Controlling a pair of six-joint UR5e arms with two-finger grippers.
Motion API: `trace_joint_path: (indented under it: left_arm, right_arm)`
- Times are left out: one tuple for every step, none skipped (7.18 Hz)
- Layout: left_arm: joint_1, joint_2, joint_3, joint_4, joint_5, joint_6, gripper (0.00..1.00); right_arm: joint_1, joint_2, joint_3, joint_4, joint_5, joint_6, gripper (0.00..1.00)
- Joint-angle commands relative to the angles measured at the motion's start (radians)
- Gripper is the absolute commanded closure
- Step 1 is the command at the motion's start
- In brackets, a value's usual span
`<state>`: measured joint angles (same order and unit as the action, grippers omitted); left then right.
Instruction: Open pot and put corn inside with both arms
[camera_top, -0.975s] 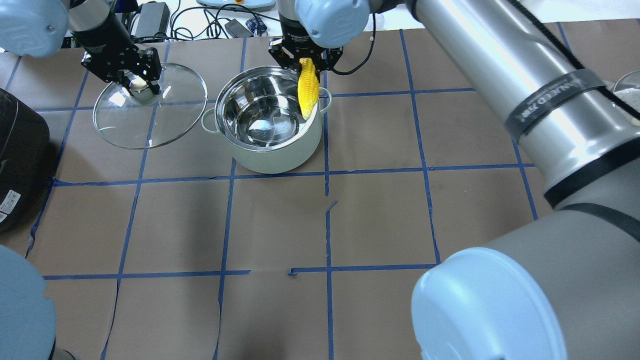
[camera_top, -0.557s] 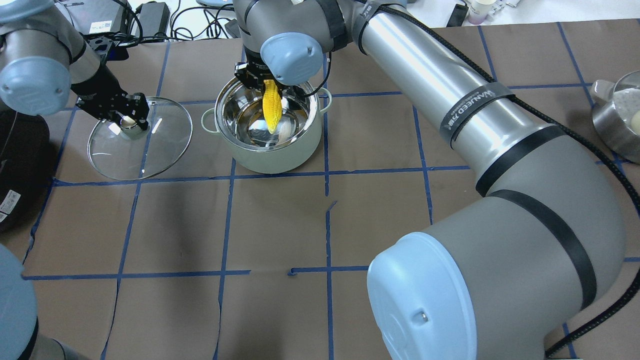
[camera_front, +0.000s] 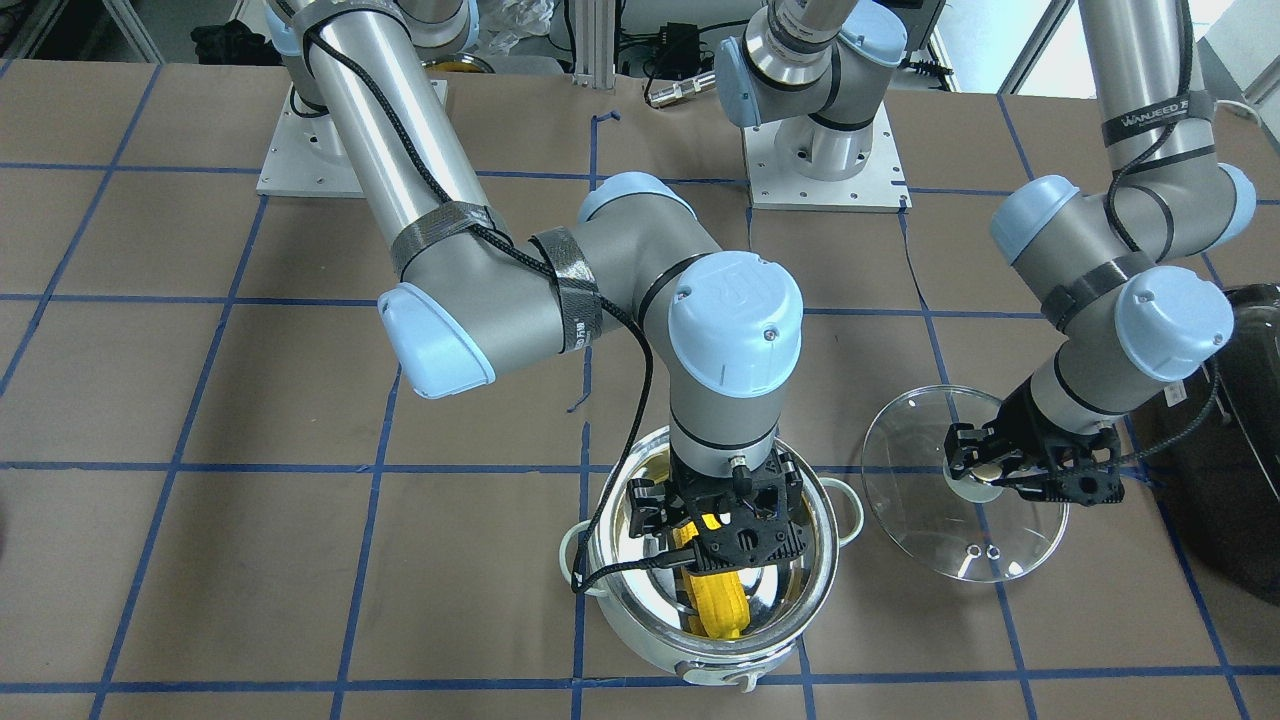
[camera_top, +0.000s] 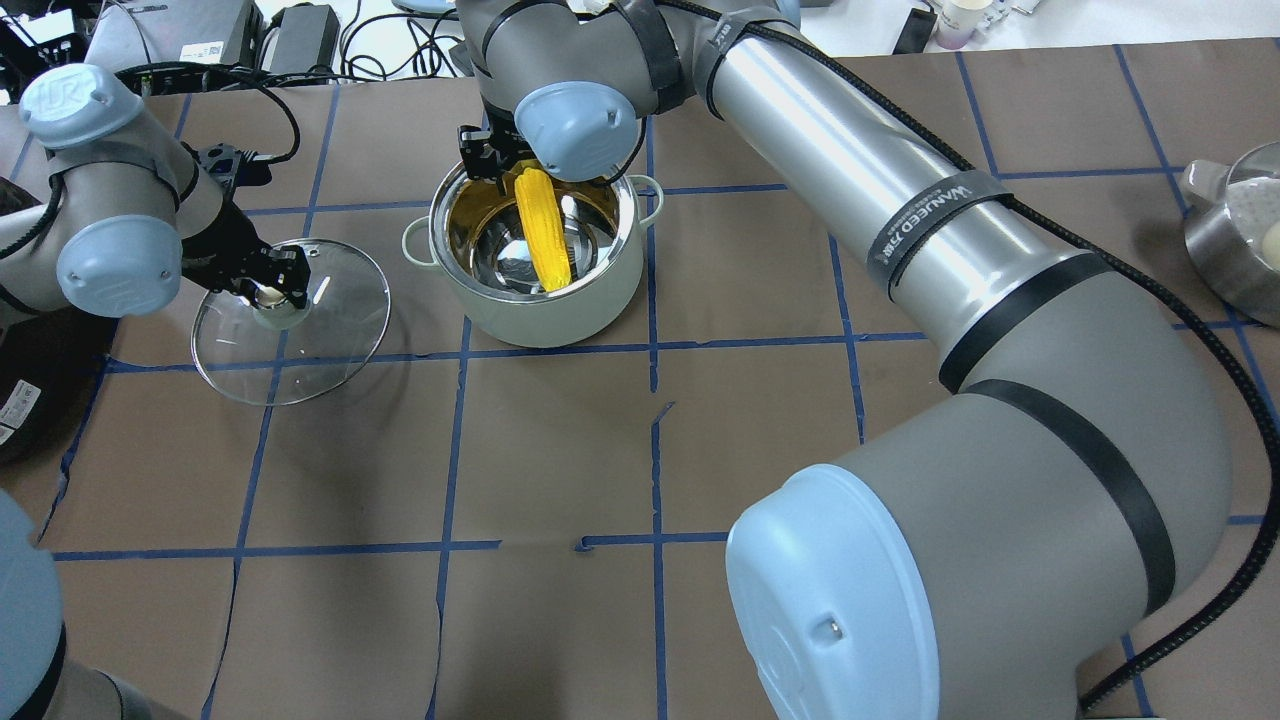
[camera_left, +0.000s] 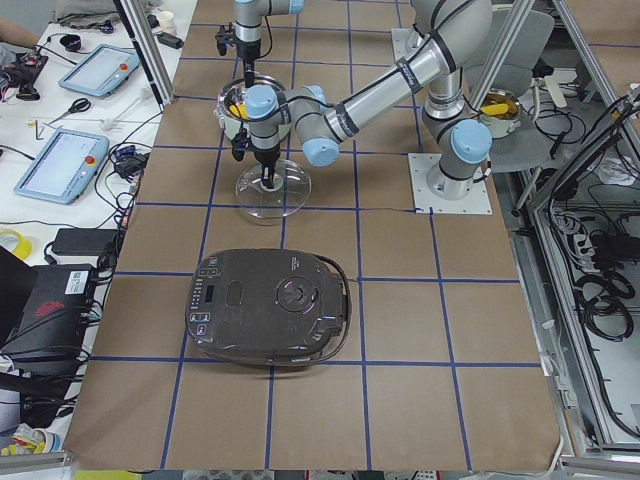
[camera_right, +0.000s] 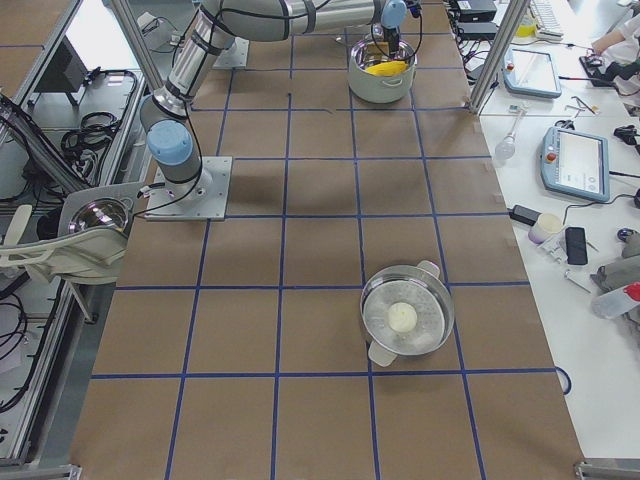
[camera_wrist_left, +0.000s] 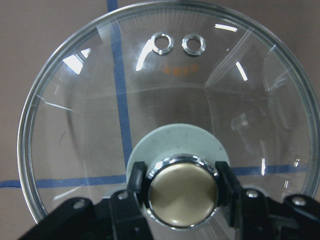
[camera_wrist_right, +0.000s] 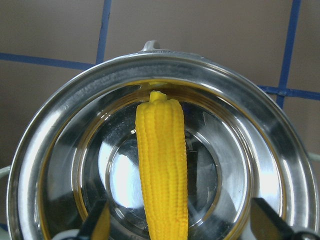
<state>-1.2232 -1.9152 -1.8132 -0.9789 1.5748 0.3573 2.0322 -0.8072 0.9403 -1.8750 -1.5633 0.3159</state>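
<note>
The pot (camera_top: 545, 322) stands open on the brown table; it also shows in the front view (camera_front: 640, 650) and the right wrist view (camera_wrist_right: 45, 150). The corn (camera_top: 543, 235) lies inside it, leaning on the wall (camera_front: 720, 600) (camera_wrist_right: 162, 165). My right gripper (camera_front: 715, 525) hangs over the pot's mouth, its fingers (camera_wrist_right: 97, 225) spread wide on both sides of the corn, apart from it. My left gripper (camera_top: 270, 293) is shut on the brass knob (camera_wrist_left: 182, 192) of the glass lid (camera_top: 320, 340), which it holds low over the table to the pot's left (camera_front: 930, 540).
A large black appliance (camera_left: 270, 305) sits at the table's left end, close behind my left arm (camera_top: 20, 350). A steel pan holding a white ball (camera_right: 405, 320) stands far to the right (camera_top: 1240, 250). Cables and tablets lie beyond the far edge.
My right gripper sank toward the pot and opened; the corn now lies inside, leaning on the wall. My left gripper carried the lid a little nearer to me and lower.
</note>
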Motion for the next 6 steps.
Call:
trace_joint_path:
  left_arm:
    - [0.040,0.002,-0.046,0.008,0.001,-0.012,1.00]
    - [0.041,-0.002,-0.052,0.011,0.001,-0.029,1.00]
    - [0.041,-0.013,-0.057,0.023,0.002,-0.029,1.00]
    - [0.041,-0.018,-0.057,0.032,0.002,-0.026,0.30]
    - [0.041,-0.012,-0.052,0.032,0.007,-0.020,0.00]
    - [0.036,0.005,-0.045,0.020,0.008,-0.020,0.00]
  right_arm:
    - [-0.022,-0.064,0.018,0.020,0.003,-0.020,0.00]
    - [-0.047,-0.108,0.050,0.090,-0.001,-0.020,0.00]
    - [-0.084,-0.174,0.107,0.152,0.000,-0.021,0.00]
    - [-0.134,-0.257,0.179,0.154,0.014,-0.024,0.00]
    - [-0.188,-0.345,0.257,0.180,0.006,-0.024,0.00]
    - [-0.249,-0.436,0.347,0.239,0.008,-0.034,0.00]
